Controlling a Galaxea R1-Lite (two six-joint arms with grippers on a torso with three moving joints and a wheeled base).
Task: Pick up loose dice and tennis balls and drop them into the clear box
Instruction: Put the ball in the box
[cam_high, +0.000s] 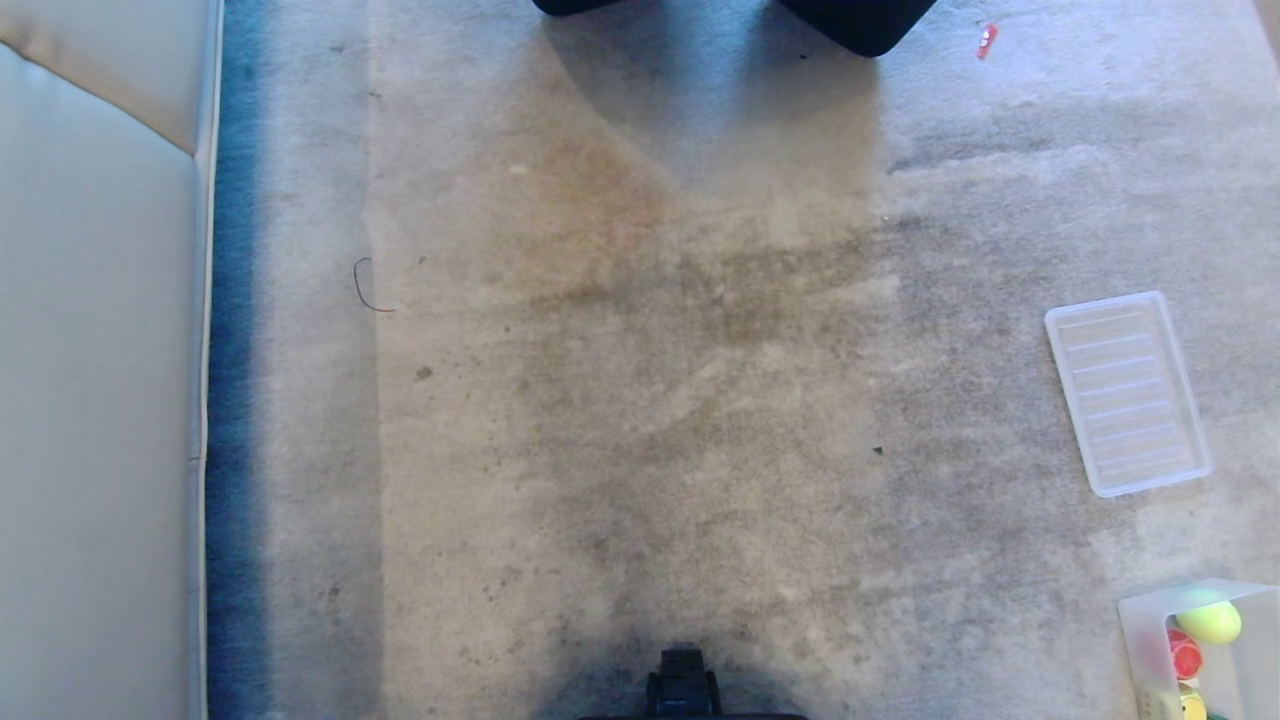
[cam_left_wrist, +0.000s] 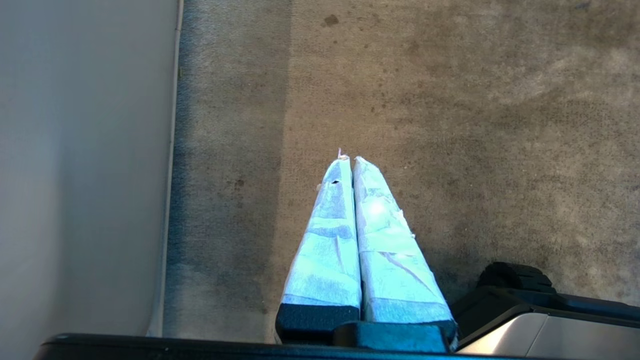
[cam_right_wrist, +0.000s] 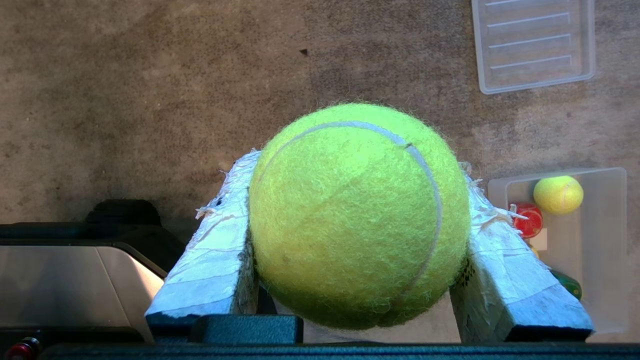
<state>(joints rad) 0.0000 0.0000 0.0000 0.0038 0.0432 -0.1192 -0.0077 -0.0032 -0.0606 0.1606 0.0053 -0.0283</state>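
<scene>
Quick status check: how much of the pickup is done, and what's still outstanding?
Mostly done: the clear box already holds one tennis ball, a red die and other partly hidden pieces. The right gripper clamps the second tennis ball, not yet over the box. No loose pieces show on the carpet.

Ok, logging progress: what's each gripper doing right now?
Left gripper: closed, empty.
Right gripper: closed on a tennis ball.

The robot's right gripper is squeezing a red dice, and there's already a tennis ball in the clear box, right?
Not a red dice. The right wrist view shows the right gripper squeezing a tennis ball. The rest is right: another tennis ball already lies in the clear box.
</scene>
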